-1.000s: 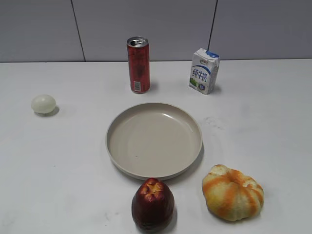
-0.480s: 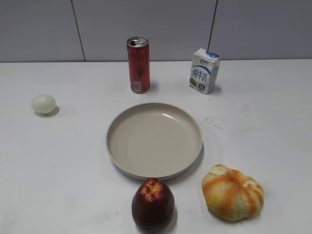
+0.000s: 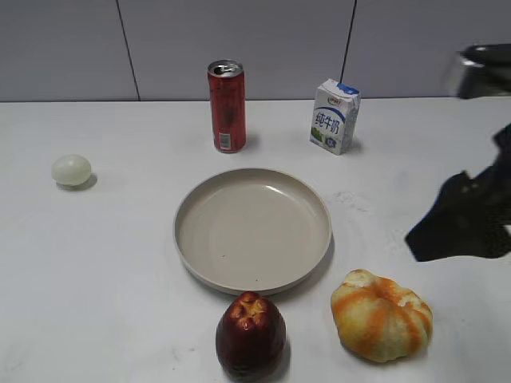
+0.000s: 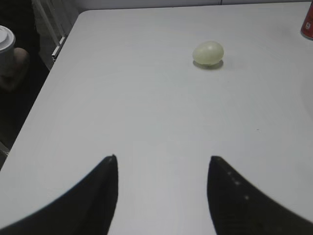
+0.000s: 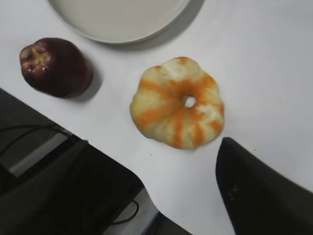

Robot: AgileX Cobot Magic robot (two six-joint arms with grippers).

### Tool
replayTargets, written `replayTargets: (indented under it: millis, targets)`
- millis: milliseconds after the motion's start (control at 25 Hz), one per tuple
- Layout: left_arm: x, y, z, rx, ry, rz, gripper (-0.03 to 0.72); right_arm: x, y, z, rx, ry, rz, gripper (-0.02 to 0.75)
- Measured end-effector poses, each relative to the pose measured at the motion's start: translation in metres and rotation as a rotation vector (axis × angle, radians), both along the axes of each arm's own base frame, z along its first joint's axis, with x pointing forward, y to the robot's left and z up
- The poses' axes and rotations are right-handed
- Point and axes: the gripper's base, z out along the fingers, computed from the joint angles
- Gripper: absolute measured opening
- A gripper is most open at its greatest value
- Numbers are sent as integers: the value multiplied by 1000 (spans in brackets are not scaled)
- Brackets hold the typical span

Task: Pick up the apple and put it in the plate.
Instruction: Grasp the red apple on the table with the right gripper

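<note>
The dark red apple (image 3: 250,335) stands at the table's front edge, just in front of the beige plate (image 3: 251,227), which holds nothing. My right gripper (image 3: 449,225) hangs open above the table at the right, apart from both. In the right wrist view the right gripper (image 5: 155,143) is open and empty, with the apple (image 5: 55,66) at the upper left and the plate's rim (image 5: 117,29) along the top. My left gripper (image 4: 162,159) is open and empty over bare table at the left; it does not show in the exterior view.
An orange-and-white pumpkin-like fruit (image 3: 382,315) lies right of the apple, directly ahead of my right gripper (image 5: 178,103). A pale egg-shaped ball (image 3: 71,170) sits far left. A red can (image 3: 227,106) and a milk carton (image 3: 334,116) stand behind the plate.
My right arm has come into the exterior view from the right edge. The apple, plate and other objects have not moved.
</note>
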Motion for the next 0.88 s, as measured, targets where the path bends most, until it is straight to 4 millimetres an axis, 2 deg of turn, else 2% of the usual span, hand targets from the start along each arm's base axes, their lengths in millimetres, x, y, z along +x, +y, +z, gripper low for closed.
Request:
replayTargets:
  millis: [80, 200, 360, 480, 680, 880]
  targets:
    - [0, 0, 0, 0, 0, 0, 445, 9, 24, -7, -14, 39, 68, 589]
    - [0, 0, 0, 0, 0, 0, 445, 11, 65, -19, -27, 76, 162, 589]
    - [0, 0, 0, 0, 0, 0, 445, 5, 112, -42, -81, 90, 285, 589]
    - [0, 0, 0, 0, 0, 0, 445, 0, 139, -59, -135, 98, 372, 589]
    - [0, 0, 0, 0, 0, 0, 445, -3, 168, -78, -201, 91, 466, 589]
    - [0, 0, 0, 0, 0, 0, 445, 5, 177, -93, -262, 81, 480, 589]
